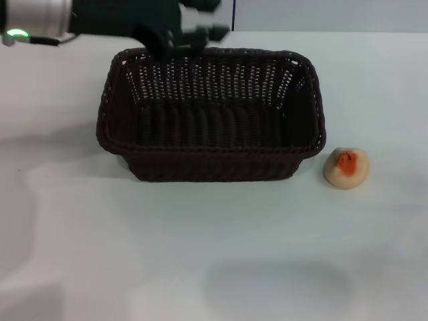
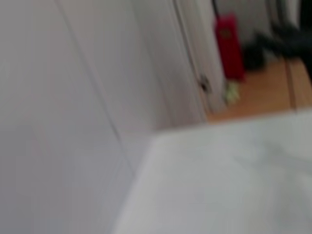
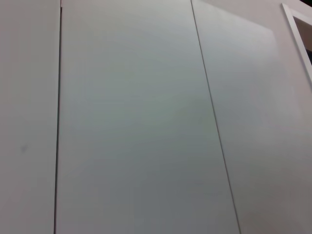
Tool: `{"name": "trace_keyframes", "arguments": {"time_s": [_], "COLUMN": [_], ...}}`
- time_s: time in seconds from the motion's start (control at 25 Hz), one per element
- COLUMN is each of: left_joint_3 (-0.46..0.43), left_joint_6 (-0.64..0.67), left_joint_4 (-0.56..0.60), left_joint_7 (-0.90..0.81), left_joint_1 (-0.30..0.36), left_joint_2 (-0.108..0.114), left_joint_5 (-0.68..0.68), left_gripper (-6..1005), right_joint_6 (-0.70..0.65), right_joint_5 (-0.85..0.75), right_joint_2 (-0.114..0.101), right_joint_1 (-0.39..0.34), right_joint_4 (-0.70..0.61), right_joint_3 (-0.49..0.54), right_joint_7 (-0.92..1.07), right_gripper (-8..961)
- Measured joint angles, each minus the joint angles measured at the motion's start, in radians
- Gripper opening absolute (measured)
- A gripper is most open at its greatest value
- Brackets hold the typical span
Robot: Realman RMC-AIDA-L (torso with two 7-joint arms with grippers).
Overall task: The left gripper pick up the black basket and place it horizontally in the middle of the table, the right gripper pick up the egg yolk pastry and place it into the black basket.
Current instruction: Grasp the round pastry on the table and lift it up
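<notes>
The black basket (image 1: 210, 114) sits long side across, mid-bench toward the far edge, resting flat and open side up, nothing seen inside. The egg yolk pastry (image 1: 346, 167) lies on the bench (image 1: 214, 254) just beside the basket's near right corner, apart from it, orange spot up. The left gripper (image 1: 190, 37) is in the air well above the basket's far rim, left of centre, its dark fingers (image 1: 200, 33) clear of the braid; cannot tell whether the fingers are apart or together. Its arm comes in from the far left corner with a green light (image 1: 17, 33). Nothing stands between pastry and basket. The right gripper shows blurred at the upper right of the left wrist view. The left wrist view shows a blurred bench corner (image 2: 229, 185), wall and a red object (image 2: 229, 46) beyond; the right wrist view shows only wall panels (image 3: 136, 122).
</notes>
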Motion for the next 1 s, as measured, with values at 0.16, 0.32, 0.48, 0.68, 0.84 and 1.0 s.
{"name": "trace_keyframes", "arguments": {"time_s": [0.16,0.32,0.48,0.68,0.84,1.0], "left_joint_3": [-0.101,-0.203,-0.289,-0.374,-0.442,-0.525], "left_joint_6": [0.026,0.038,0.039,0.046,0.055,0.062], "left_joint_4": [0.007,0.042,0.112,0.218,0.357,0.472], "left_joint_7": [0.023,0.052,0.087,0.137,0.19,0.252], "left_joint_1": [0.045,0.119,0.189,0.229,0.232,0.23], "left_joint_2": [-0.002,-0.002,-0.002,-0.003,-0.003,0.0], "left_joint_5": [-0.141,-0.361,-0.6,-0.759,-0.852,-0.893], "left_gripper": [366,365,365,364,363,364], "right_joint_6": [-0.001,0.003,0.01,0.012,0.016,0.057], "right_joint_5": [-0.003,-0.001,0.012,0.068,0.145,0.212], "right_joint_2": [0.0,0.0,0.002,0.002,0.002,0.0], "right_joint_1": [-0.003,-0.004,-0.002,0.012,0.042,0.067], "right_joint_4": [0.004,0.005,0.005,0.011,0.008,0.003], "right_joint_3": [-0.02,-0.071,-0.17,-0.308,-0.413,-0.487], "right_joint_7": [0.0,0.0,0.006,0.005,0.003,0.002], "right_gripper": [722,722,722,723,723,723]}}
